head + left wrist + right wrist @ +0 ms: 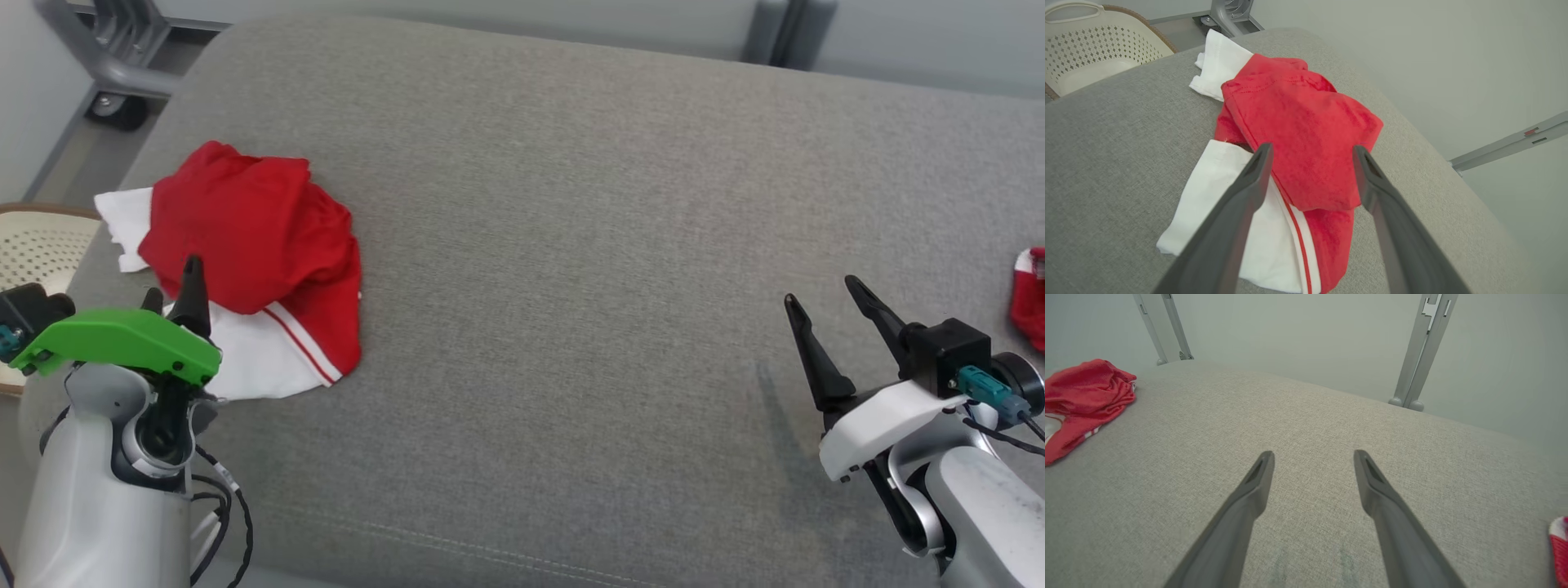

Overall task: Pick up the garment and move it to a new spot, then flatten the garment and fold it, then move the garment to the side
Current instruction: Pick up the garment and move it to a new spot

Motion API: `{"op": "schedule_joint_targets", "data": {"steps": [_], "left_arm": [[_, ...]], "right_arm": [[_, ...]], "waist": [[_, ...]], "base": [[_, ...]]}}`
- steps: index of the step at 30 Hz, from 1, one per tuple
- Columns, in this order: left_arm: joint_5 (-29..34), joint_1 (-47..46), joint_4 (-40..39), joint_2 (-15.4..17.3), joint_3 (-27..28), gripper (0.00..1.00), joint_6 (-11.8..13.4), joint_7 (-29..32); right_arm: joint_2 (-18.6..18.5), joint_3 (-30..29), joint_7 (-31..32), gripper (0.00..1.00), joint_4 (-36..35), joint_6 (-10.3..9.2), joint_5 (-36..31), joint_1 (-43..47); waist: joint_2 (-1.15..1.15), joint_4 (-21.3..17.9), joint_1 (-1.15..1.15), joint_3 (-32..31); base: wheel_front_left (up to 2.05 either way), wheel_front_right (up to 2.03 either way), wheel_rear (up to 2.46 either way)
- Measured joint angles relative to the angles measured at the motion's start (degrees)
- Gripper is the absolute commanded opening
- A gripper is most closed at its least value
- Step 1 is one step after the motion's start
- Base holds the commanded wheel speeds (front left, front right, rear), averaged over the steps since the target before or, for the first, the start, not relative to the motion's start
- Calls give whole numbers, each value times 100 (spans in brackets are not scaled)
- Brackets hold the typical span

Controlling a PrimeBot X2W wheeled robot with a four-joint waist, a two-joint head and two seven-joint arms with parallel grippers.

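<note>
**Left claw poised at the heap; nothing lifted yet**

The left claw (173,290) has its two dark fingers spread wide and grips nothing. In its wrist view they frame the near red fold of the garment (261,237). In the head view the tips overlap the heap's 7 o'clock edge. I cannot tell whether they touch the cloth or hover just above it.

The right claw (820,292) is also spread wide and empty. It sits at about 4 o'clock in the head view, over bare grey fabric and well apart from the garment.

The garment is a crumpled red-and-white piece with a red stripe along one white panel. It lies bunched at about 10 o'clock on the grey fabric-covered tabletop (571,245), close to that corner. Beyond that edge, at 9 o'clock, is a cream perforated laundry basket (41,245). A second small red-and-white cloth (1030,298) pokes in at 3 o'clock, just past the right claw.

As I judge it, the task is at its very start. The first pick-up is only being lined up, and no cloth is pinched. The whole sequence remains: lifting the heap, carrying it toward the open middle, spreading it flat, folding it, and setting it aside. The wide empty centre looks like ample room for flattening.
</note>
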Motion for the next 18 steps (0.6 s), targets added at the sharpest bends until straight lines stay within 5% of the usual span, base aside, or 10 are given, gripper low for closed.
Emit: {"op": "schedule_joint_targets", "data": {"steps": [8,16,18], "left_arm": [[-258,-98,743,31,746,100,69,-23],[-300,-421,1170,45,899,100,92,-160],[-274,-447,1282,58,900,34,93,-250]], "right_arm": [[-13,-52,5,100,-99,0,-49,-223],[-24,-153,5,100,-120,0,-7,-234],[-21,-178,5,100,-120,0,41,-234]], "waist": [[0,-639,0,394],[0,-1202,0,657],[0,-1301,0,701]], "base": [[0,0,0],[0,0,0],[0,0,0]]}}
